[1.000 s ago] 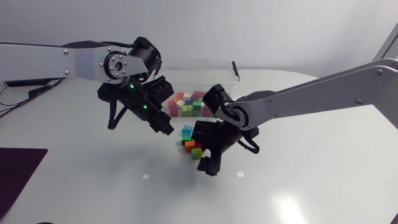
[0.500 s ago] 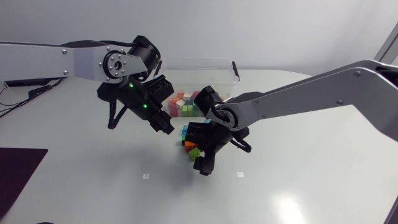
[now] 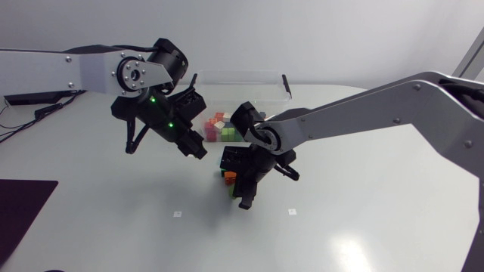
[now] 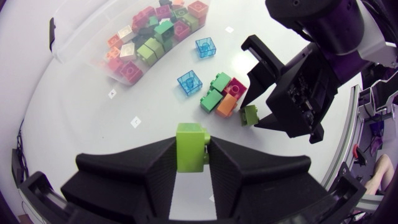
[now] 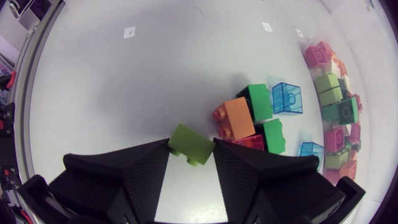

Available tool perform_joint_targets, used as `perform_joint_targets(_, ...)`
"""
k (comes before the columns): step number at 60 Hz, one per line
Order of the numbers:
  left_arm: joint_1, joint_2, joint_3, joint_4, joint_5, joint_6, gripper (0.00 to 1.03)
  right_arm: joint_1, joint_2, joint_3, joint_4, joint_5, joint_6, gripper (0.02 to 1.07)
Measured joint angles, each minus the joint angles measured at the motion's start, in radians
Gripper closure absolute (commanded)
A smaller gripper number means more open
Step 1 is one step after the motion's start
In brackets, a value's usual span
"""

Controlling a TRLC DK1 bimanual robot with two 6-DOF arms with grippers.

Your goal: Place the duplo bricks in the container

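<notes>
My left gripper [image 4: 191, 163] is shut on a lime green brick [image 4: 191, 142] and hangs above the table, left of the loose pile [image 3: 198, 146]. Over the pile's near side, my right gripper [image 5: 191, 155] has its two fingers pressed against a second lime green brick [image 5: 193, 143] that rests on the table. This gripper [image 3: 237, 186] also shows in the head view. Beside it lie an orange brick [image 5: 236, 118], green bricks [image 5: 258, 101], a red one and two clear blue ones [image 5: 287, 98]. The clear container [image 3: 249, 75] behind holds several coloured bricks [image 3: 223, 128].
A black mat [image 3: 23, 208] lies at the table's left front corner. Small white marks [image 3: 178, 214] dot the tabletop in front of the pile. The container's black-handled edge [image 3: 286, 83] faces the right arm's side.
The right gripper slid left over the pile and its fingers closed in on the lime green brick. The left arm drew slightly up and left, still holding its brick.
</notes>
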Motion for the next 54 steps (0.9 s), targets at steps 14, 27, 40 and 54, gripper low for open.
perform_joint_targets(14, 0.003, -0.002, 0.000, 0.000, 0.000, 0.014, 0.75, 0.000, -0.009, -0.008, -0.010, 0.001, -0.004, 0.71)
perform_joint_targets(27, 0.018, -0.006, 0.023, 0.000, 0.019, 0.017, 0.75, -0.006, -0.079, -0.087, -0.019, 0.002, -0.007, 0.71)
perform_joint_targets(40, 0.019, -0.006, 0.121, -0.001, 0.043, 0.017, 0.75, -0.050, -0.174, -0.117, -0.030, 0.001, -0.007, 0.71)
perform_joint_targets(54, 0.035, 0.051, 0.312, 0.009, 0.071, 0.015, 0.75, -0.127, -0.264, -0.114, -0.055, -0.018, -0.007, 0.71)
